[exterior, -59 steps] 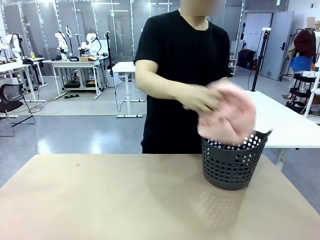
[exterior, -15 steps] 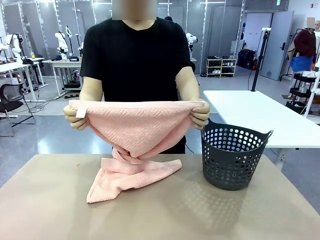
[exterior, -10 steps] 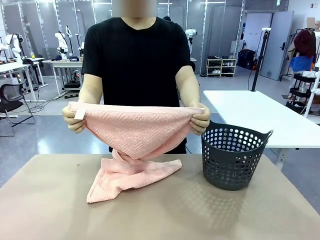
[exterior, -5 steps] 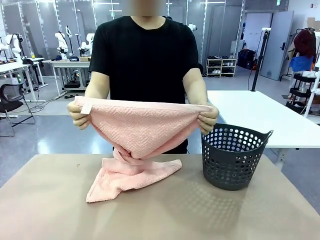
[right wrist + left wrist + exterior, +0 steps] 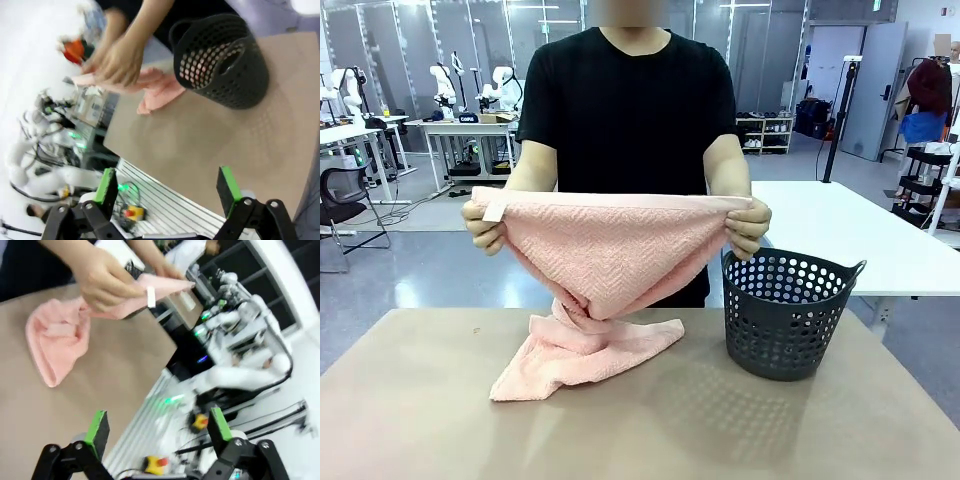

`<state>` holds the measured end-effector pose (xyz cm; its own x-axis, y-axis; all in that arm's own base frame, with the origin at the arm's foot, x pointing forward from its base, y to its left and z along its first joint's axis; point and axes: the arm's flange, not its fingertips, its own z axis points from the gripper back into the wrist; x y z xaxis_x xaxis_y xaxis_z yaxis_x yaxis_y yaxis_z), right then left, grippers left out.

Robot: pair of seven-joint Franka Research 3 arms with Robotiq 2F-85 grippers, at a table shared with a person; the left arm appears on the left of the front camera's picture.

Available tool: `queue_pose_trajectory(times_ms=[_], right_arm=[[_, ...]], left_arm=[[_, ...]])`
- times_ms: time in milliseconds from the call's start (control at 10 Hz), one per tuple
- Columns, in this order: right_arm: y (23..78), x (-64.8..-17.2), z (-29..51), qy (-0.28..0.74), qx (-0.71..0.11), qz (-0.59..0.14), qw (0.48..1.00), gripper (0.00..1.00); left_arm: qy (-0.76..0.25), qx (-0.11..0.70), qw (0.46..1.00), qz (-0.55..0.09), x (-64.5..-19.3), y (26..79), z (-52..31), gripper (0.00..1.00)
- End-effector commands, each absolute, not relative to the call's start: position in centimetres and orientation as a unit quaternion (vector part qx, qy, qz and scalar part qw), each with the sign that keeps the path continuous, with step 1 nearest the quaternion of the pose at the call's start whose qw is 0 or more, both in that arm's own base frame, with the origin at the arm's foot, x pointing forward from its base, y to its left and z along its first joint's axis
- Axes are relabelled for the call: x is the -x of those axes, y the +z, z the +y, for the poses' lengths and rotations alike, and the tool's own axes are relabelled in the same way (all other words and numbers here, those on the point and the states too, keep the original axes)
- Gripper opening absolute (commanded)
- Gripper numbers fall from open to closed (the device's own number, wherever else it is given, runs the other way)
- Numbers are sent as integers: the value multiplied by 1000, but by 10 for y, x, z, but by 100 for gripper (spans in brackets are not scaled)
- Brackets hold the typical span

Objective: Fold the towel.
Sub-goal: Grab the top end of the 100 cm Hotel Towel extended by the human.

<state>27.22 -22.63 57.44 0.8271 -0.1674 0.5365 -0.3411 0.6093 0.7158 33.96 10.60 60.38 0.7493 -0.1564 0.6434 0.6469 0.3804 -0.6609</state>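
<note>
Step in hand, as I judge it: shaking out, no fold yet. A person's hand (image 5: 748, 228) above the dark grey perforated plastic basket (image 5: 785, 320) pinches the light salmon-pink terry towel (image 5: 610, 265) by its top edge. Its tail is bunched on the tan bench (image 5: 720, 430) beside the basket. Left gripper (image 5: 159, 426) and right gripper (image 5: 166, 186) hover nearside of the basket, jaws spread, empty. Next calls for laying it flat.

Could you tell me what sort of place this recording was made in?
Most likely a robotics lab: glass partitions, white work tables on a polished floor, and the left gripper and right gripper facing a person who holds a towel.
</note>
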Motion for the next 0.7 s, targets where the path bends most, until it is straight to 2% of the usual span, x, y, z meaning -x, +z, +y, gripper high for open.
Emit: queue_pose_trajectory(times_ms=[0,300,500,600], right_arm=[[615,-268,-190,156,-352,-324,864,100],[648,-273,-107,306,-234,-298,873,100],[655,-272,-47,393,-183,-272,859,100],[656,-270,-21,427,-143,-257,855,100]], left_arm=[[-369,341,806,-313,-342,644,68,100],[-530,187,772,-296,-347,682,-13,100],[-602,96,746,-267,-347,682,-57,100],[-627,78,730,-262,-344,683,-75,100]])
